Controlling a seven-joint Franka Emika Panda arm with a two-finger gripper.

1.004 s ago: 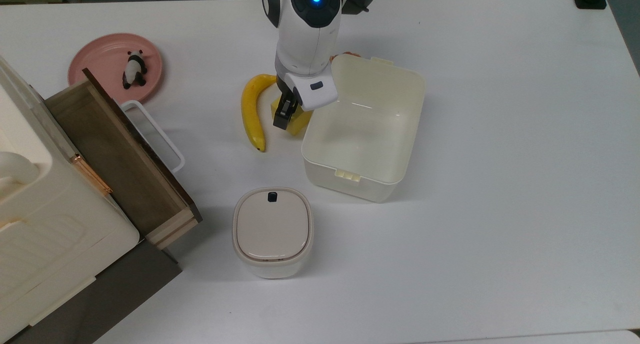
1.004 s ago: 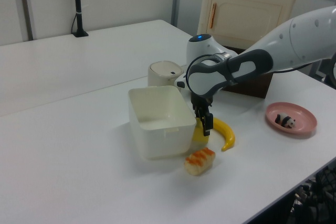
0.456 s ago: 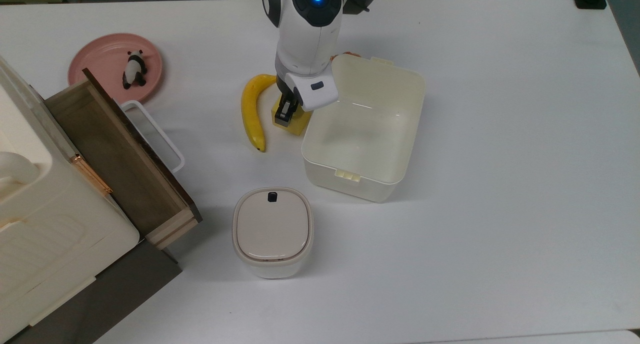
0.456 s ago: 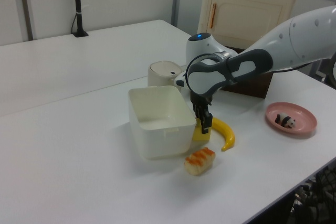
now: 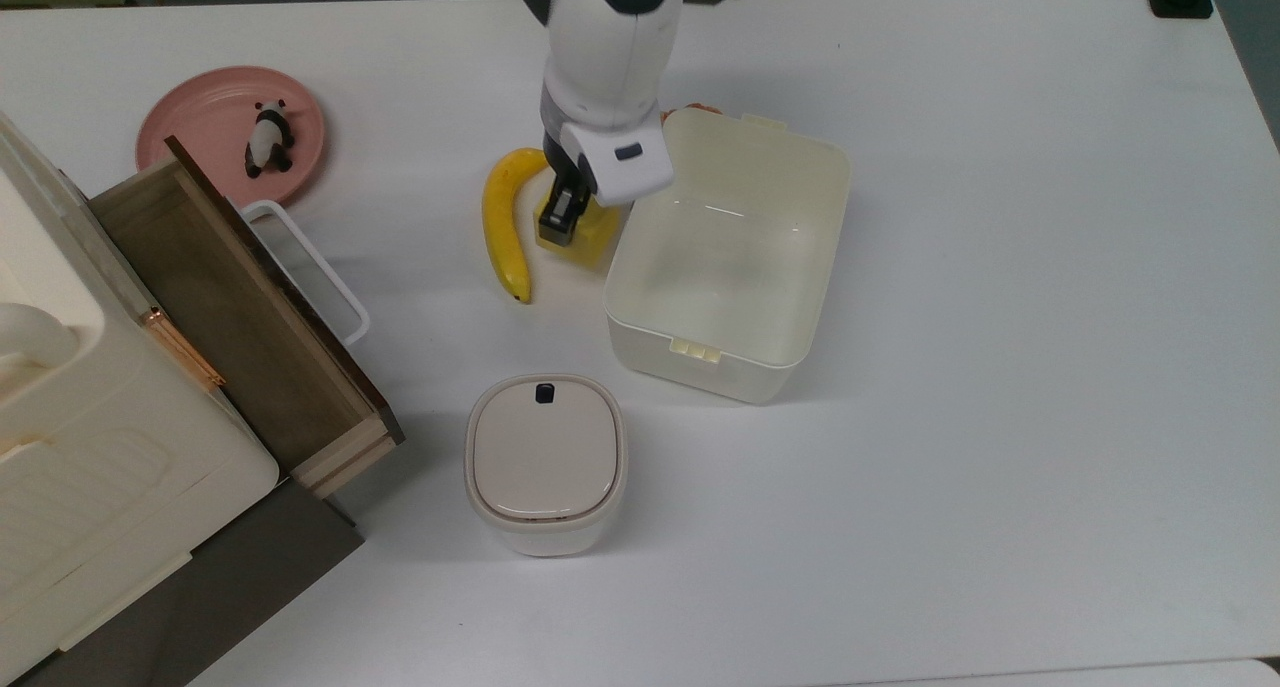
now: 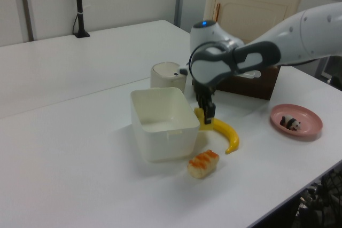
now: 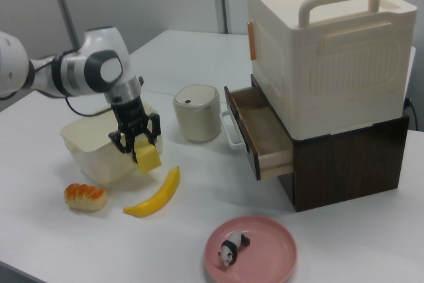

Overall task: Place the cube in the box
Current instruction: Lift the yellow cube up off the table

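Clamped between the two dark fingers of the claw (image 7: 137, 142) is the cube (image 7: 148, 158), which is seen in the right view to be lifted clear of the bench (image 7: 199, 190), tilted, with its lower corner hanging free. In the top view the claw (image 5: 562, 217) is seen from above, and the cube (image 5: 590, 235) shows as a pale-yellow patch beneath and beside it. In the left view the claw (image 6: 207, 113) points straight down from the white wrist, and a yellow edge of the cube (image 6: 200, 114) is seen just behind it.

Just beside the claw, on the top view's right, the box (image 5: 800, 257) stands on the bench with nothing seen in it; its near wall is close to the held cube but is not touched by it. On the other side of the claw, on the top view's left, a banana (image 5: 500, 222) lies on the bench, near the cube and below it. A small orange-and-cream pastry (image 7: 85, 197) is seen well below the claw in the right view, beside the box. Farther from the claw, toward the top view's bottom, a lidded bin (image 5: 545, 462) with a black button stands. Well apart from the claw on the top view's left, a pink plate (image 5: 200, 127) carries a panda figure (image 5: 268, 139), and a wooden drawer (image 5: 250, 307) stands pulled open.
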